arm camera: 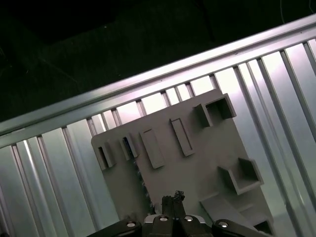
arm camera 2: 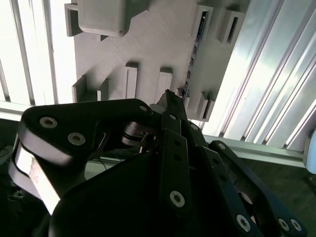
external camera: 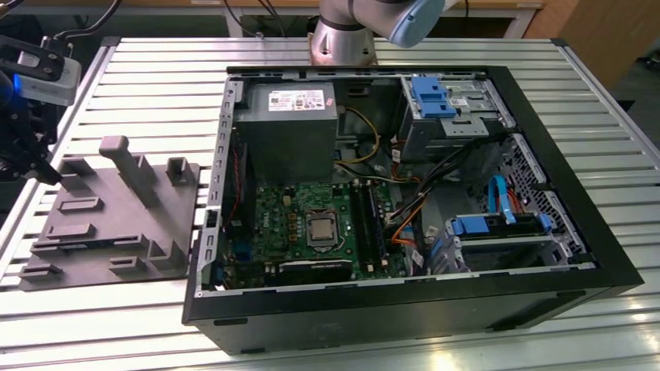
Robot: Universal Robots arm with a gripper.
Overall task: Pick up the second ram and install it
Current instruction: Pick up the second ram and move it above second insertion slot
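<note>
The second ram stands on its long edge in slotted holders of a grey fixture plate; it shows as a thin dark blue-green strip. In the first wrist view the ram sits in a small holder near the plate's edge. My gripper hovers above the plate, close to one end of the ram, and looks shut with nothing held. Its fingertips sit together. In the exterior view the gripper hangs at the left, beside the fixture plate.
An open black computer case lies on the slatted metal table, to the exterior view's right of the fixture. Inside are a green motherboard, a grey power-supply box, cables and blue drive brackets. The arm's base stands behind the case.
</note>
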